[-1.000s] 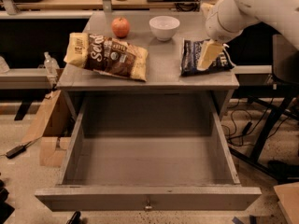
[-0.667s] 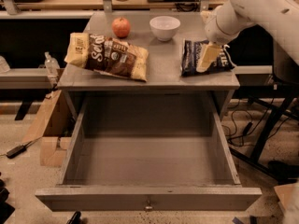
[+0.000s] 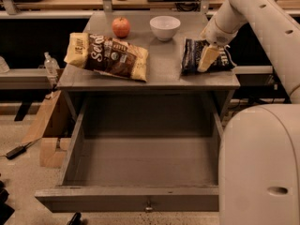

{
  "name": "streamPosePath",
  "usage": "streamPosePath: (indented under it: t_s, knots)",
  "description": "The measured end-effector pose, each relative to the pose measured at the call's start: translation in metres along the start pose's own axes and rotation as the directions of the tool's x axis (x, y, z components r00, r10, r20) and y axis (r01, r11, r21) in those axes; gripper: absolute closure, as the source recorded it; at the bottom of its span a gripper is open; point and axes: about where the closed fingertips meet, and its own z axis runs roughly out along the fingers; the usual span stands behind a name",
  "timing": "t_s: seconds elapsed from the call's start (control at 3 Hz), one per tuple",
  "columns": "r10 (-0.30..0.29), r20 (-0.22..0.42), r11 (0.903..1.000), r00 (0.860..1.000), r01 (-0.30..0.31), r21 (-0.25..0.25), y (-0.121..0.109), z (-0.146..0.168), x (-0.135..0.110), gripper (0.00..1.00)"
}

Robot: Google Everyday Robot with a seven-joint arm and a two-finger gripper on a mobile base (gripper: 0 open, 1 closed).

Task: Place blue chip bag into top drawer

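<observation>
The blue chip bag [image 3: 192, 55] lies flat on the right side of the grey tabletop [image 3: 164, 64]. My gripper [image 3: 208, 58] reaches down from the upper right and sits right on the bag's middle, covering part of it. The bag rests on the table and is not lifted. The top drawer [image 3: 140, 201] is pulled wide open below the tabletop; its grey inside holds nothing and its small metal knob [image 3: 148, 206] shows at the front centre.
A large brown-and-yellow chip bag [image 3: 107, 55] lies on the left of the tabletop. A red apple [image 3: 121, 27] and a white bowl [image 3: 164, 27] stand at the back. My arm's large white link [image 3: 262, 168] covers the drawer's right front corner. Cardboard boxes [image 3: 47, 130] sit on the floor left.
My gripper has stayed on the blue chip bag, shifting slightly down. A large white arm link has come into the lower right of the view. The bag has not moved.
</observation>
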Motion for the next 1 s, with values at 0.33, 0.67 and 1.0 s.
streamPosePath:
  t_s: [0.33,0.67,1.0]
  knots:
    - [0.001,-0.004,0.9999,1.000,-0.001,-0.011,-0.0003,-0.0013,0.0016,0.57]
    - [0.001,-0.004,0.9999,1.000,-0.001,-0.016,0.0007,0.0018,0.0014,0.80]
    - [0.000,-0.004,0.9998,1.000,0.000,-0.021,0.0016,0.0058,0.0006,1.00]
